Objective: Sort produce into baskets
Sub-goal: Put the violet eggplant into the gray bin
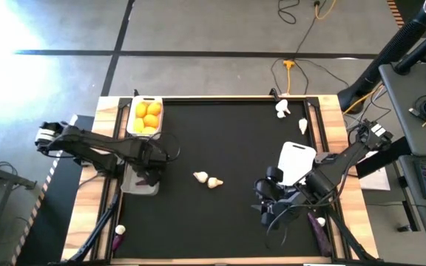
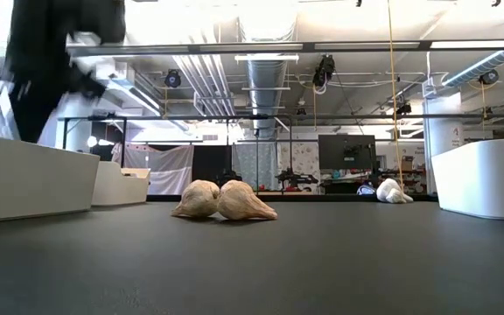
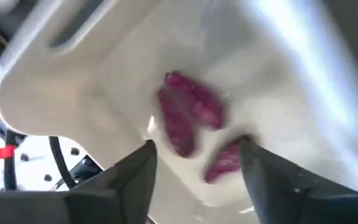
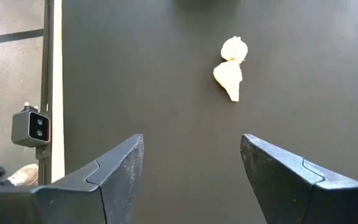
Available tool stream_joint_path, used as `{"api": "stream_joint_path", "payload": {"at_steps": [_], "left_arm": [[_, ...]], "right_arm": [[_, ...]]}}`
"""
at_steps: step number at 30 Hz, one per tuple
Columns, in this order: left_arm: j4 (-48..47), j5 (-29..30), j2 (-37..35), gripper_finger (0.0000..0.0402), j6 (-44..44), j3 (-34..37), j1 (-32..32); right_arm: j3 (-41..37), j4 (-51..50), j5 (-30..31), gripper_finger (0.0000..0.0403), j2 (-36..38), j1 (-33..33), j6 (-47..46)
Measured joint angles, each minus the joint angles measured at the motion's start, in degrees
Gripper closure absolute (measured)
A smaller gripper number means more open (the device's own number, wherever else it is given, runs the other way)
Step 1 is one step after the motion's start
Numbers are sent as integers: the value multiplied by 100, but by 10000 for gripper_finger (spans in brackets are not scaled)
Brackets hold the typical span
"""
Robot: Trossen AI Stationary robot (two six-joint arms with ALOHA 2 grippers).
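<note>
Eggplants (image 3: 188,118), purple and elongated, are lying inside the white basket (image 1: 140,183) at the left side of the black worktop (image 1: 220,140), and the left tool (image 1: 151,171) is hanging just above them with its fingers (image 3: 129,180) spread apart and holding nothing. Just beyond that basket, at the far-left corner, a second basket (image 1: 132,120) is holding round yellow-orange citrus fruits (image 1: 148,117).

Near the middle of the worktop two garlic bulbs (image 1: 206,179) are lying side by side, touching each other. The right tool (image 1: 270,201) is hovering over the bare mat to the right of them, its fingers (image 4: 120,168) released and empty, with the pair showing ahead of it in the right wrist view. A third basket (image 1: 294,159) is sitting just beyond the right arm, near the right edge.

Two more garlic bulbs (image 1: 282,111) are resting apart from each other toward the far-right corner. Another eggplant (image 1: 319,230) is lying along the right rail near the front, and a small white and purple piece (image 1: 120,230) is sitting at the front-left edge; its kind cannot be told.
</note>
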State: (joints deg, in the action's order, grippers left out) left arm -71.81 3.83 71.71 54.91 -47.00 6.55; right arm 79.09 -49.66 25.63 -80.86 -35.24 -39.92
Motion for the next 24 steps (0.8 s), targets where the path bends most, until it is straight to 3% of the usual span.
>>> {"api": "stream_joint_path", "payload": {"at_steps": [5,10,16,20,24], "left_arm": [[167,183,-254,169,717,-1396,1138],[182,-12,173,179,1667,-2271,2617],[218,-1390,1355,187,2624,-2449,4116],[535,-2434,2110,190,2731,-2251,4586],[1059,-2887,2664,188,2729,-2142,4767]], "right_arm": [[0,-8,67,142,0,0,7],[-2,-6,224,140,0,10,70],[-4,0,302,135,0,53,192],[-4,67,306,138,0,79,309],[-4,69,302,137,0,76,253]]}}
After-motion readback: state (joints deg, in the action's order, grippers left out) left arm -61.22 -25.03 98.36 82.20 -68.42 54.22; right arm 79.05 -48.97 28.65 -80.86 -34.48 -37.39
